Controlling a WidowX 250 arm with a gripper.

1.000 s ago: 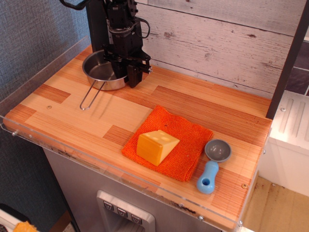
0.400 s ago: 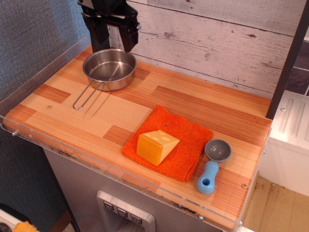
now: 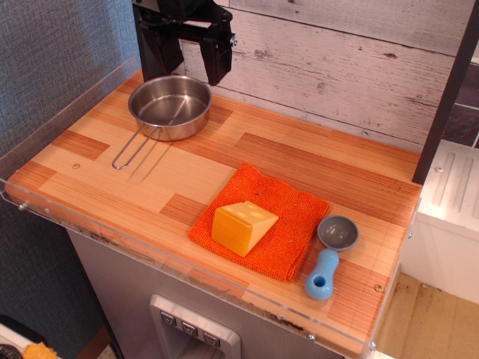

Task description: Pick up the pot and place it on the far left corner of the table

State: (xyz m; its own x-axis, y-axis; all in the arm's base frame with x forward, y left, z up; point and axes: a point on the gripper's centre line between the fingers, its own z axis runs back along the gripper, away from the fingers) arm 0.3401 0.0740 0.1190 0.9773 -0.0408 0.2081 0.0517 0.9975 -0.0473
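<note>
The pot (image 3: 170,106), a shallow shiny steel pan, sits on the table (image 3: 112,161) near its far left corner. Its thin wire loop handle (image 3: 132,149) points toward the front left. My black gripper (image 3: 194,66) hangs above the pot's far rim, clear of it. Its two fingers (image 3: 219,61) are spread wide apart and hold nothing.
An orange cloth (image 3: 262,219) lies at the front middle with a yellow cheese-like block (image 3: 242,226) on it. A grey-bowled scoop with a blue handle (image 3: 329,258) lies to its right. Clear acrylic edging (image 3: 56,108) runs along the table's left and front sides.
The gripper let go of the pot's rim, opened, and rose above it, then shifted slightly right. The pot rests about where it was, handle swung left.
</note>
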